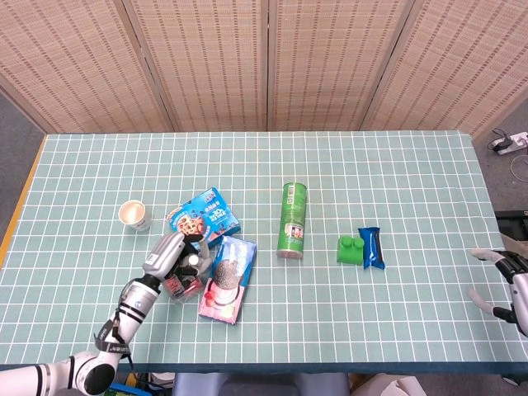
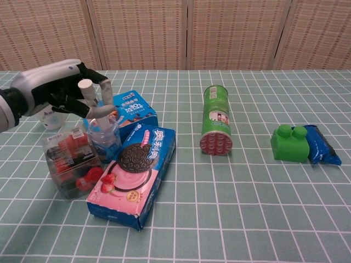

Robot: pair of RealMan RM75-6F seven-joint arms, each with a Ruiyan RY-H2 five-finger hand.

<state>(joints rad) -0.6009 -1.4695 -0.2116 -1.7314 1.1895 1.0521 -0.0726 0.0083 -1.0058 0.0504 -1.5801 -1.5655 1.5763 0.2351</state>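
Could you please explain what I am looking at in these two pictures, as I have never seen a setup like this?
This is a robot with two arms, each ending in a mechanical hand, working at a table with a green checked cloth. One picture looks down from the robot's head; the other looks forward from its chest, lower and closer.

The left hand is closed around a thin tube with a white tip, sticking up out of a small bottle. The right hand shows only in the head view, at the table's right edge, fingers apart and holding nothing.

Beside the bottle are a clear tub with red contents, a pink cookie box, a blue cookie box and a paper cup. Further right lie a green can on its side, a green block and a blue packet.
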